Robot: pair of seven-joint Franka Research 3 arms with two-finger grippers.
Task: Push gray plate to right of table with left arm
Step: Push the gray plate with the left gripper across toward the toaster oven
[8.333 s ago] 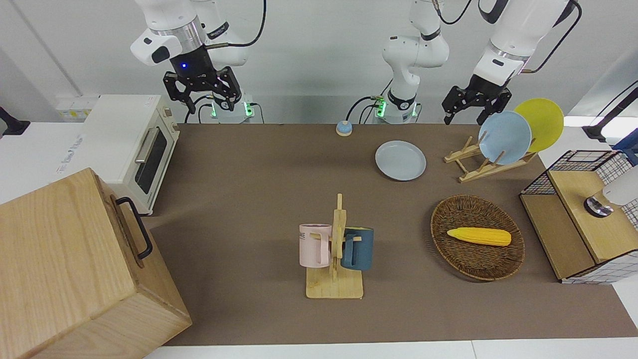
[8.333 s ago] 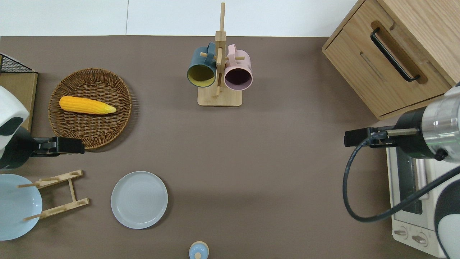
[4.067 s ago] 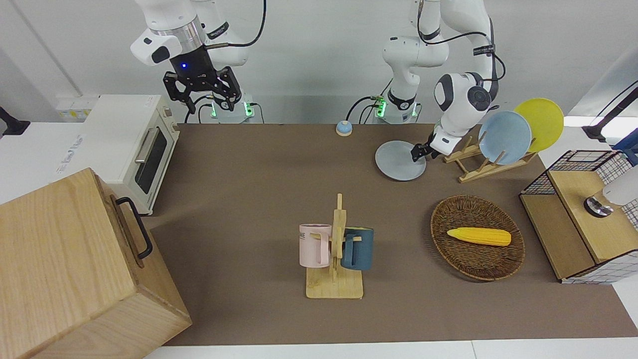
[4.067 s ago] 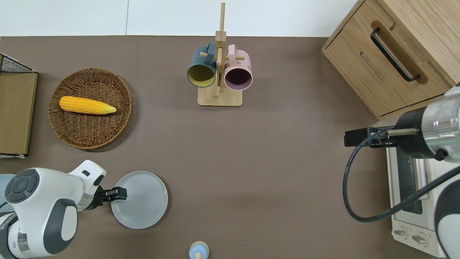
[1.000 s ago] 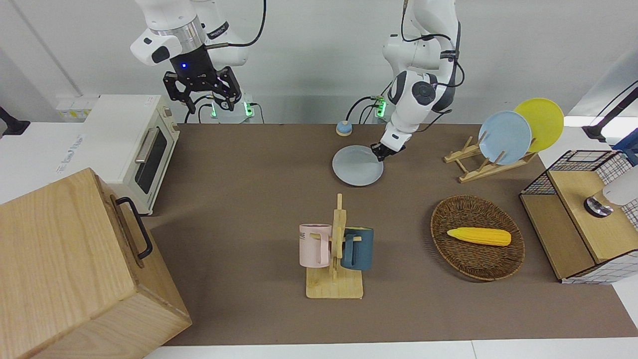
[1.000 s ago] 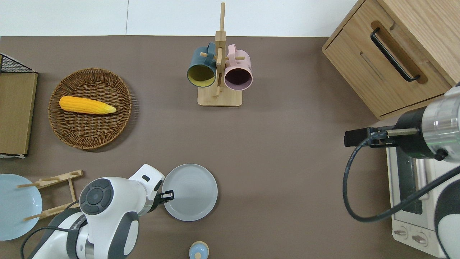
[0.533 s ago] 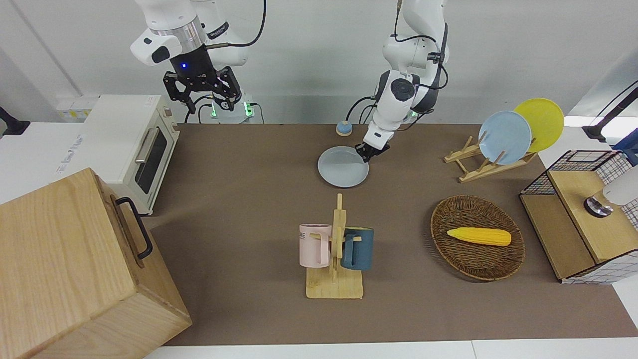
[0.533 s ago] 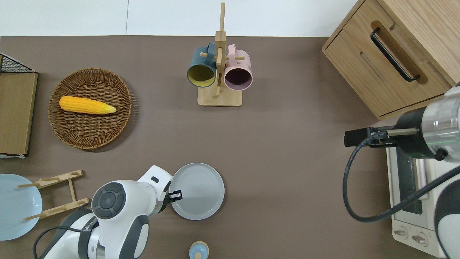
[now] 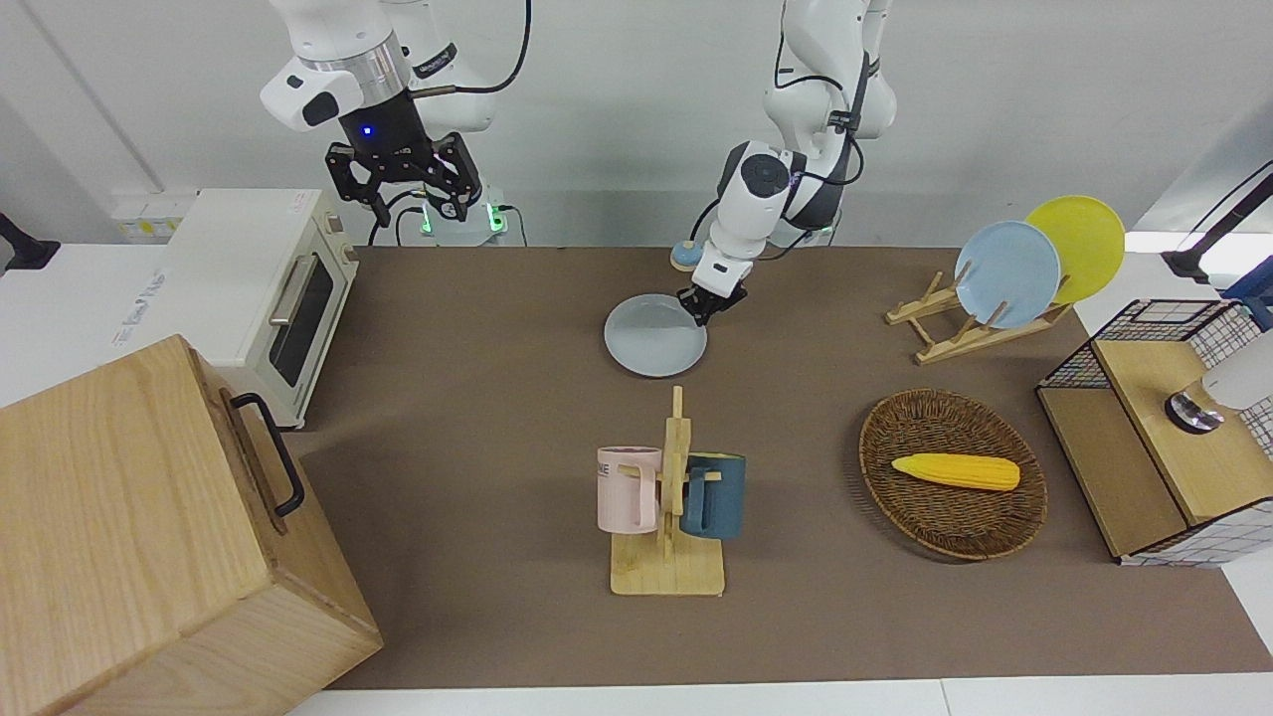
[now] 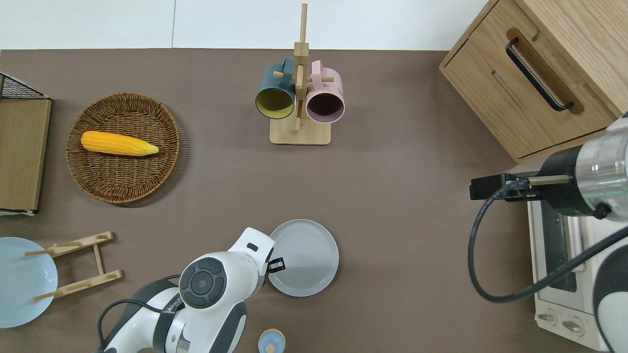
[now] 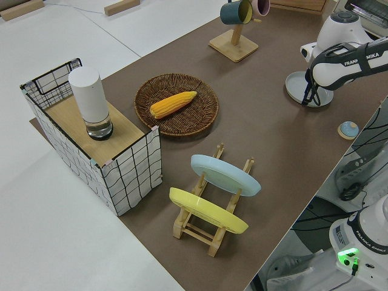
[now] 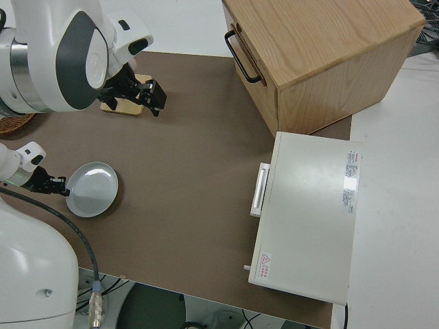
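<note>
The left gripper [image 10: 276, 265] sits low at the gray plate [image 10: 306, 257], touching the rim on the side toward the left arm's end of the table [image 10: 402, 162]; its jaws are pressed together. The plate lies flat about mid-table, nearer the robots than the mug rack [image 10: 299, 98]. It lies from the gripper toward the toaster oven [image 9: 264, 288], so the push has open tabletop ahead. The overhead view shows the contact beside the wrist; the front view shows it too. The right arm is parked.

gray plate [image 10: 304, 257]: smooth, satin | table [image 10: 392, 147]: matte | basket [image 10: 122, 147]: woven wicker
</note>
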